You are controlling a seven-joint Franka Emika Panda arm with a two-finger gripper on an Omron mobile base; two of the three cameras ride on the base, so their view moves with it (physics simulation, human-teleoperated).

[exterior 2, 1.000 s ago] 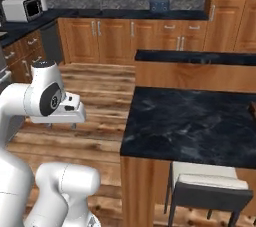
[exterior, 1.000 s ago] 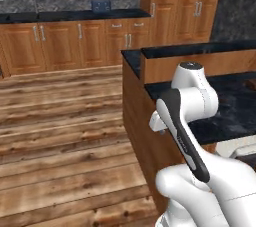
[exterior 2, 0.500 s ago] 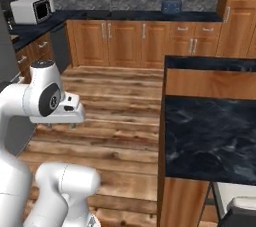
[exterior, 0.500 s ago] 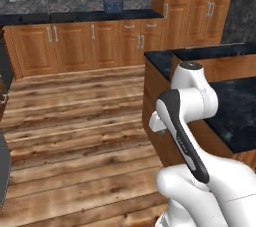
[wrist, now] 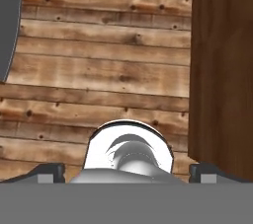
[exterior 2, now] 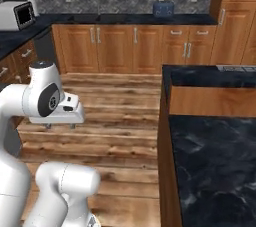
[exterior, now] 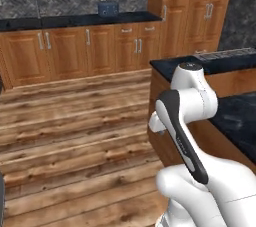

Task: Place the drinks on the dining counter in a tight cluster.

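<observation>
1. The dining counter (exterior 2: 215,161) is seen at the right edge of both base views as a black, white-veined marble top. In the left base view it lies just behind the arm's (exterior: 187,121) upper links.
2. A wood-panelled riser (exterior 2: 210,102) is set along the far edge of the dining counter. A second, higher black top (exterior 2: 192,76) lies just beyond it.
3. The gripper (exterior 2: 60,125) is held out over the plank floor (exterior 2: 120,121), to the left of the dining counter and well apart from its marble top. It is pointed down at the boards.
4. In the hand view the two dark fingertips (wrist: 49,172) are seen spread wide at the bottom corners. Nothing is held between them, and bare floor is seen beyond.
5. A tall brown wood panel (wrist: 222,80) is seen along the right side of the hand view, near the gripper. It matches the end panel of the dining counter, though this cannot be told for sure.
6. A dark grey shape (wrist: 7,30) is cut off at the left edge of the hand view, and what it is cannot be told.
7. Across the floor from the dining counter, a row of wooden cabinets (exterior 2: 115,48) under a black worktop (exterior 2: 125,19) is set against the back wall.
8. On that worktop a small blue-grey appliance (exterior 2: 163,9) is placed, and a white microwave (exterior 2: 15,15) stands far to the left of the dining counter.
</observation>
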